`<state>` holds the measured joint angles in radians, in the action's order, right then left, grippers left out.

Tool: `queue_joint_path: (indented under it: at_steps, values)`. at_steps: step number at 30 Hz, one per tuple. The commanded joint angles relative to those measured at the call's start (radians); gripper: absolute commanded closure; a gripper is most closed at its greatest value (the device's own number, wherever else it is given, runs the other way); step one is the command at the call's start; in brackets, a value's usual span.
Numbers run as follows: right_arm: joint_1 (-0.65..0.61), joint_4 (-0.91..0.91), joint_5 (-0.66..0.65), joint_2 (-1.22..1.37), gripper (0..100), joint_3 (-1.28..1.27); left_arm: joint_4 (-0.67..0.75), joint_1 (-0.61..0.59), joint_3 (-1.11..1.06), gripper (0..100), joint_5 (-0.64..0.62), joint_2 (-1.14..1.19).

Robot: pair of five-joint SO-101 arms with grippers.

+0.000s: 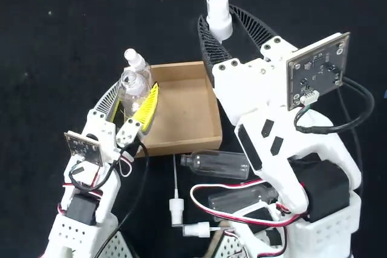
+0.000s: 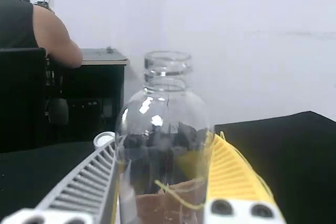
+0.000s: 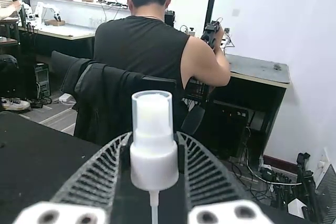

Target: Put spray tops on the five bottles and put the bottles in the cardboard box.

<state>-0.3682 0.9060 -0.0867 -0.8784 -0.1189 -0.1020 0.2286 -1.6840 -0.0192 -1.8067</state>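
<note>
My left gripper (image 1: 138, 93) is shut on a clear bottle (image 1: 133, 84), held upright at the left wall of the cardboard box (image 1: 187, 113). In the left wrist view the bottle (image 2: 163, 129) has an open neck and sits between the grey and yellow fingers of the gripper (image 2: 157, 182). Just beyond it stands a second bottle with a white spray top (image 1: 135, 60) fitted. My right gripper (image 1: 219, 21) is shut on a white spray top (image 1: 218, 10), raised past the box's far right corner. The spray top (image 3: 154, 145) stands upright in that gripper (image 3: 154, 169), its tube pointing down.
A clear bottle (image 1: 217, 164) lies on the black table in front of the box. Another bottle (image 1: 242, 197) lies partly under the right arm. Two loose spray tops (image 1: 175, 208) (image 1: 199, 229) lie near the front edge between the arms' bases.
</note>
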Motion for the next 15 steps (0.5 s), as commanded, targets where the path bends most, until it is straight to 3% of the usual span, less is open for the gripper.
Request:
queue_joint_path:
  at_steps: [1, 6, 15]
  values:
    - [-0.014, -0.035, 0.006, 0.008, 98.7, 0.010, 0.021, 0.104, -0.015, 97, -0.009, -0.018]
    - [-0.008, -0.035, 0.006, -0.030, 98.7, 0.008, 0.021, 0.255, -0.015, 97, -0.003, -0.018]
    - [-0.011, -0.009, 0.006, -0.148, 98.7, 0.001, 0.020, 0.288, -0.015, 97, -0.006, -0.018]
